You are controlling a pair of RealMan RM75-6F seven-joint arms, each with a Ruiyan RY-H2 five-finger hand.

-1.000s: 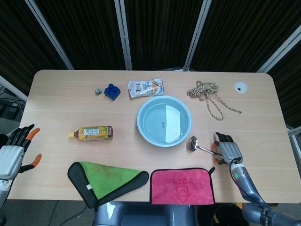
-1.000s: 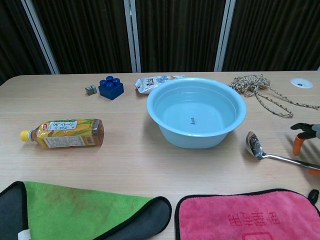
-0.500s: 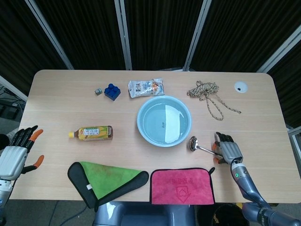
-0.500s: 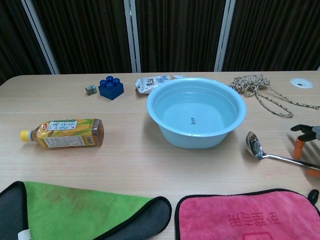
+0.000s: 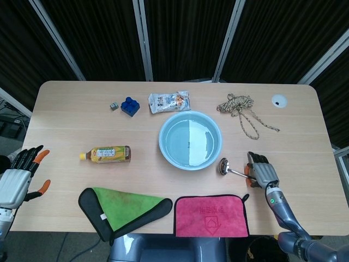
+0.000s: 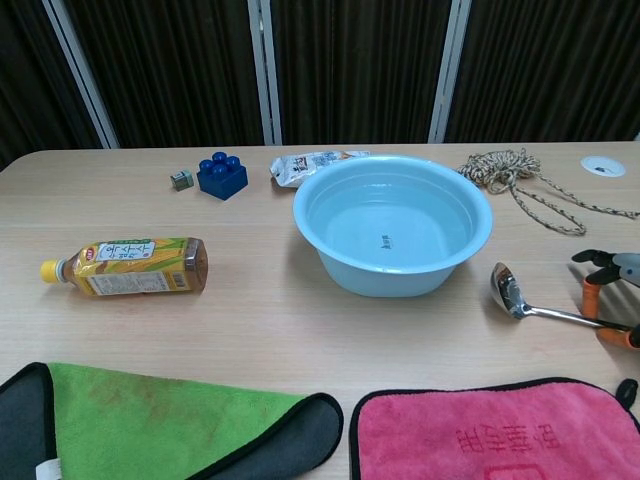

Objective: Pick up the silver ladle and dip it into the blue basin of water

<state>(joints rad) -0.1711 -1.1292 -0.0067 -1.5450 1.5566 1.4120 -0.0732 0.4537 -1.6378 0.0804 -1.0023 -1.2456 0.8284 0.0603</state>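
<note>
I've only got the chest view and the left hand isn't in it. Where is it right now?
Observer: The head view shows the left hand at the table's left edge, near the front corner. Its fingers are spread and it holds nothing.
Operator: And the right hand? I just see fingertips.
Observer: The right hand lies, back up, over the far end of the silver ladle's handle. I cannot tell whether it grips it.
Operator: Does the ladle's bowl touch the basin?
Observer: No. From above, a strip of bare table separates it from the blue basin.
</note>
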